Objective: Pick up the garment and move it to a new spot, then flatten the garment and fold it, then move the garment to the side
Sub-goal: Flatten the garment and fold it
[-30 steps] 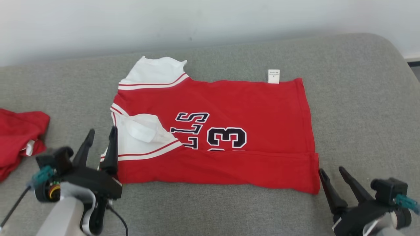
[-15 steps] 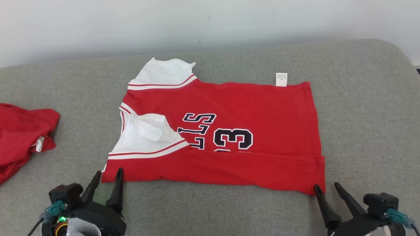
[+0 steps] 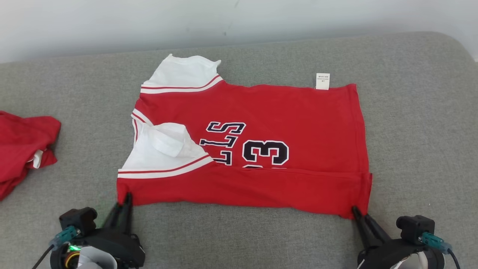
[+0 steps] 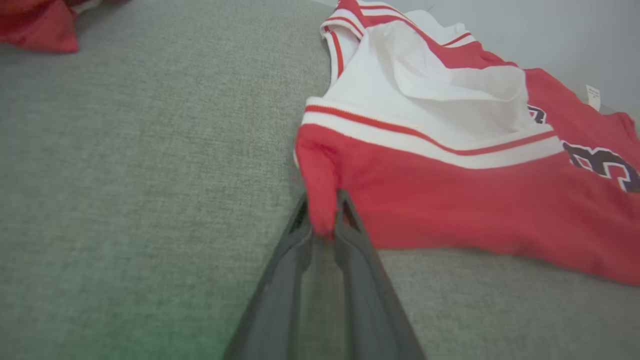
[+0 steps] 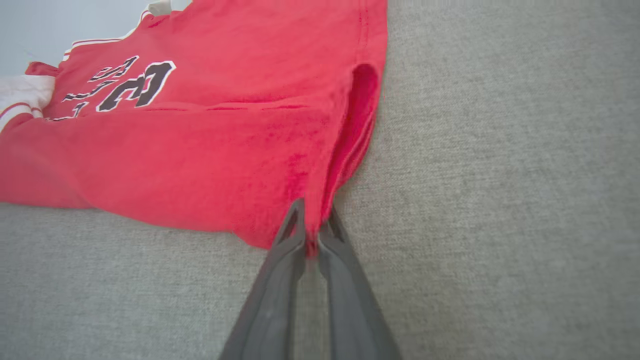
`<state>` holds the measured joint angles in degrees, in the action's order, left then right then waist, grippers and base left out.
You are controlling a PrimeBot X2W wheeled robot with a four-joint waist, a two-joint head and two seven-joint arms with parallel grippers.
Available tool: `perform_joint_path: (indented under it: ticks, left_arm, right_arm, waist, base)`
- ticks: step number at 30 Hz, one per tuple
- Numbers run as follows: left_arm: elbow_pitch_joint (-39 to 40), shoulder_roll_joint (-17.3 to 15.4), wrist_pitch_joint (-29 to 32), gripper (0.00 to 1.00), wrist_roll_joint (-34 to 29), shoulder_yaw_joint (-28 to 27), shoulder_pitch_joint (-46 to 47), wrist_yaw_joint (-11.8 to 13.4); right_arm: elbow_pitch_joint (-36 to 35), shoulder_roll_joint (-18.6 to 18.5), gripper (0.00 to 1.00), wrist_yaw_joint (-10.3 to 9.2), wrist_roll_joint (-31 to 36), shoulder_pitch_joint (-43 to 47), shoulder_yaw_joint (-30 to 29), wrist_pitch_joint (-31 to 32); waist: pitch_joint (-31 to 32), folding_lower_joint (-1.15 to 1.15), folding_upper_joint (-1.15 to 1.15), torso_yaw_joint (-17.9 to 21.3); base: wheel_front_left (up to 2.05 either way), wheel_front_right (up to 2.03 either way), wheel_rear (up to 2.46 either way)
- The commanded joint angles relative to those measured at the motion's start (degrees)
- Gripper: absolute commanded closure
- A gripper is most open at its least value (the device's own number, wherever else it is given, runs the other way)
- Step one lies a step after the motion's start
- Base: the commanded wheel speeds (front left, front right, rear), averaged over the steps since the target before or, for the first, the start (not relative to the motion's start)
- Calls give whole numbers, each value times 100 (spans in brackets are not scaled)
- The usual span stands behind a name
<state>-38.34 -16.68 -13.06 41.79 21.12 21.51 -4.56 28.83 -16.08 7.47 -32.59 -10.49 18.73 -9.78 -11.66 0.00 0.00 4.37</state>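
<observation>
Fingers (image 4: 357, 265) pinching both near corners of the garment (image 3: 261, 123), left gripper (image 3: 125, 200) at the sleeve end, right gripper (image 3: 354, 212) at the hem end, rest flat on the grey cushion (image 3: 410, 130) ahead, long axis left-right.

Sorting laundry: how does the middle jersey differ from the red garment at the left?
The jersey lies spread flat; the red garment is crumpled. The jersey shows black numbers and white sleeves; the red garment looks nearly all red. Both are red and lie on the grey cushion.
</observation>
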Motion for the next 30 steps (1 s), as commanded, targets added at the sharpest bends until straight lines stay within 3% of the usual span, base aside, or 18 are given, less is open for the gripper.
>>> perform_joint_path:
  ticks: [1,10,19,28,29,30]
  left_arm:
    - [-80,47,-25,100,39,26,10,-36]
    - [25,166,-165,100,186,-71,-504,-113]
    - [841,365,-209,100,237,-185,-1518,104]
    - [1106,493,-139,100,257,-49,-2063,171]
    - [1109,499,-134,71,265,-42,-2073,179]
    - [1115,482,-141,0,204,-39,-2068,202]
  right_arm:
    - [33,44,100,6,-28,-42,-19,-68]
    - [22,-152,100,6,-170,269,-173,-112]
    - [-445,-389,100,6,-243,927,-426,160]
    - [-844,-339,100,6,-75,1449,-745,578]
    - [-870,-319,64,6,-34,1461,-788,602]
    - [-888,-290,0,6,6,1484,-826,632]
  waist:
    - [38,0,0,-44]
    - [584,0,0,-164]
    - [892,0,0,-304]
    - [982,0,0,-431]
    - [997,0,0,-435]
    - [1009,0,0,-435]
  base:
    - [0,0,0]
    - [0,0,0]
    - [0,0,0]
    - [0,0,0]
    - [0,0,0]
    - [0,0,0]
